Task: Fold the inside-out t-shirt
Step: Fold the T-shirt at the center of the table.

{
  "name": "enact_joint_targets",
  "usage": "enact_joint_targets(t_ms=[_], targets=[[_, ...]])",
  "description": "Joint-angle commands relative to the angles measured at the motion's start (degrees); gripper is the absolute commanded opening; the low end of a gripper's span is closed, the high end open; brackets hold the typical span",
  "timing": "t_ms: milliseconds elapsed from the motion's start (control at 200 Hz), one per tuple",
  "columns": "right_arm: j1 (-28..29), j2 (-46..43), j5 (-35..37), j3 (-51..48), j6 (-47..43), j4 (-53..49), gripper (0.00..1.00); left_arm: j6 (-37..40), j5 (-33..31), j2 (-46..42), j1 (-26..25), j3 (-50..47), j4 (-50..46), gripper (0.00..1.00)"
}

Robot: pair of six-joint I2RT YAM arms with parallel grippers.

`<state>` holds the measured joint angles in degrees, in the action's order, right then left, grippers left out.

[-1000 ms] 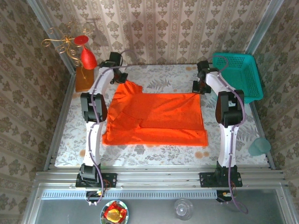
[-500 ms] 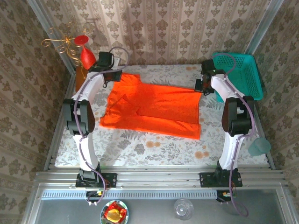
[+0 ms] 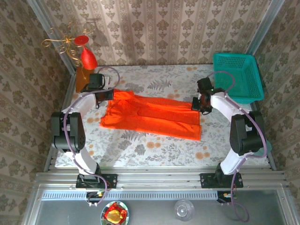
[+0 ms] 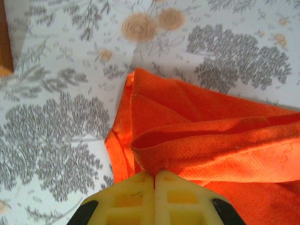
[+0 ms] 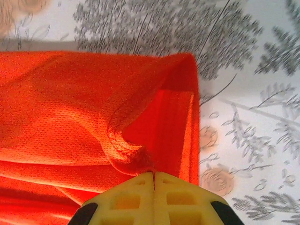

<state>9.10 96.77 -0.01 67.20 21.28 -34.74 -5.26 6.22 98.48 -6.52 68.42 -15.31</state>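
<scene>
The orange-red t-shirt lies on the bench as a long, wrinkled band. It runs from near the left edge to right of the middle, across the bench's middle depth, and its near edge slants nearer toward the right. Its far edge is doubled over along its length, so the cloth lies in layers there.

The left arm reaches to the far left corner of the shirt. In the left wrist view its yellow fingers are pressed flat together, and the jaws are clenched on a raised fold of the t-shirt. The fold curls up from the flowered cloth of the bench.

The right arm reaches to the shirt's far right corner. In the right wrist view its yellow fingers also meet with no gap. The jaws pinch a puckered hem of the t-shirt, just beside the shirt's right edge, and bare bench lies beyond that edge.

A teal basket sits at the far right corner of the bench. A red cone ornament with gold wire stands at the far left corner.
</scene>
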Motion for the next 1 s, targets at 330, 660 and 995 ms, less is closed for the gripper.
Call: enact_joint_targets(t_ms=[330,660,995], targets=[[0.33,-5.10,6.93,-9.91,4.76,3.39,0.00,-8.24,1.15,-10.50,0.20,-16.33,6.23,0.03],[0.29,-8.31,10.21,-12.72,6.66,3.72,0.00,-11.07,-0.52,-16.46,0.20,-23.39,6.45,0.03],[3.77,-15.96,10.52,-14.03,9.54,-0.33,0.33,-12.09,-2.74,-22.50,-0.14,-19.55,-0.27,0.29]])
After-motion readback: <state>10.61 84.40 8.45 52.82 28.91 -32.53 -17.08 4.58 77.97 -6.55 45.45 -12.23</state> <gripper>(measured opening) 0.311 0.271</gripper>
